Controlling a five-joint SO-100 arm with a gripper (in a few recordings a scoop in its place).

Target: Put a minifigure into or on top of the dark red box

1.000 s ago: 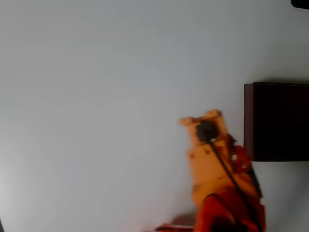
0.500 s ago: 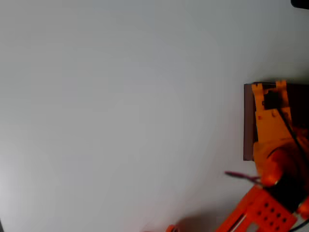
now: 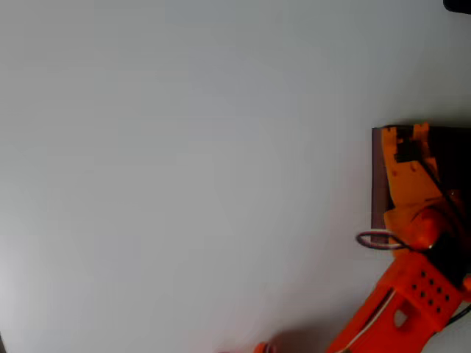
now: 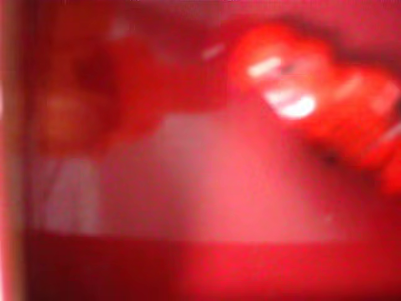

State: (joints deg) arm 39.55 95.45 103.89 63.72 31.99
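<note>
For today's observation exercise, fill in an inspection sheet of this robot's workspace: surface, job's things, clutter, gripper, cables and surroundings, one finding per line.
Surface: plain pale table, evenly lit.
Job's things: dark red box at the right edge of the overhead view, dark inside. The wrist view is a red blur with a shiny red shape at upper right, possibly the minifigure; cannot confirm.
Clutter: nothing seen.
Gripper: orange gripper over the box's left part, near its far wall; open or shut cannot be told.
Cables: a black cable runs along the arm; a thin wire loop sticks out by the box's lower left corner.
Surroundings: a dark object at the top right corner.
</note>
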